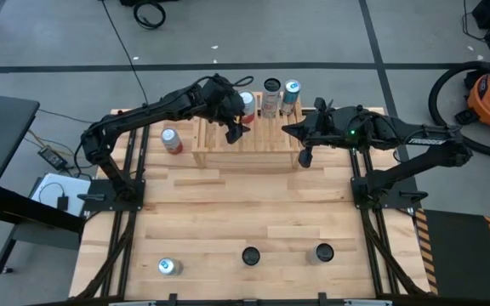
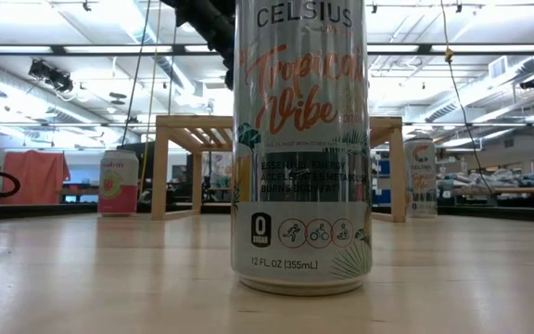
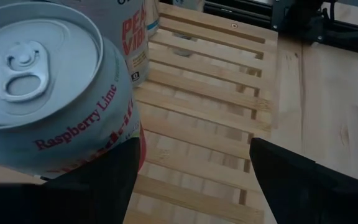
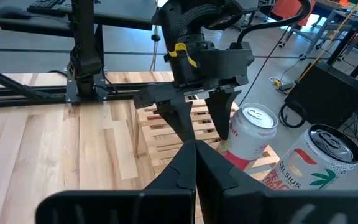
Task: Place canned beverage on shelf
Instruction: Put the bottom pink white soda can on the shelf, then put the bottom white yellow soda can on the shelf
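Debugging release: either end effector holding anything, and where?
Nothing held. Left end effector open over the shelf, raspberry-lime can outside its fingers; right end effector shut, empty.

Seen from above, the shelf (image 1: 247,143) keeps its slats bare from centre toward 3 o'clock, while three cans (image 1: 270,96) crowd its 12 o'clock edge, the open left claw (image 1: 233,129) hangs over its 9 o'clock half, and the closed right claw (image 1: 305,155) blocks its 3 o'clock end.
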`<action>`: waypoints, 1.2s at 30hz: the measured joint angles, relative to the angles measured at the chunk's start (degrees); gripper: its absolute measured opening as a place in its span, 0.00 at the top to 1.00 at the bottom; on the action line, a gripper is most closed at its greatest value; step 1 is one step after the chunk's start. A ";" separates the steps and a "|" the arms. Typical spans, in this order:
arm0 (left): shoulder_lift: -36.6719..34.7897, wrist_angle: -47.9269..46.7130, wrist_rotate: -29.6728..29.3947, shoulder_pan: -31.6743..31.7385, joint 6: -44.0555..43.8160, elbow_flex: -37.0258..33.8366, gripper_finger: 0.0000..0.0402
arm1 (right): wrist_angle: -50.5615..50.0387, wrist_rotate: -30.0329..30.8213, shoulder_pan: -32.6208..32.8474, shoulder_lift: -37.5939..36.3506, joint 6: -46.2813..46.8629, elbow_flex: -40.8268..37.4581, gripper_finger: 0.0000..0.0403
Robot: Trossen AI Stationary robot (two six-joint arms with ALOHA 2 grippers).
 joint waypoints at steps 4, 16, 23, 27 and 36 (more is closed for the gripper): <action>0.00 0.00 0.01 0.00 -0.02 0.00 0.22 | 0.00 0.00 0.00 0.00 0.00 0.00 0.98; 0.90 1.06 0.70 -0.15 -0.64 0.04 0.22 | 0.65 -0.02 0.00 0.01 0.00 0.00 0.98; 0.79 0.67 0.99 -0.15 0.00 0.04 0.22 | 0.63 -0.02 0.00 0.01 0.00 0.00 0.98; -1.03 0.29 1.01 -0.44 -0.04 0.04 0.22 | 0.06 -0.02 0.00 0.01 0.00 0.00 0.98; -9.53 -7.97 1.13 -5.34 0.19 0.04 0.22 | -0.63 -0.22 0.03 0.01 0.01 0.00 0.98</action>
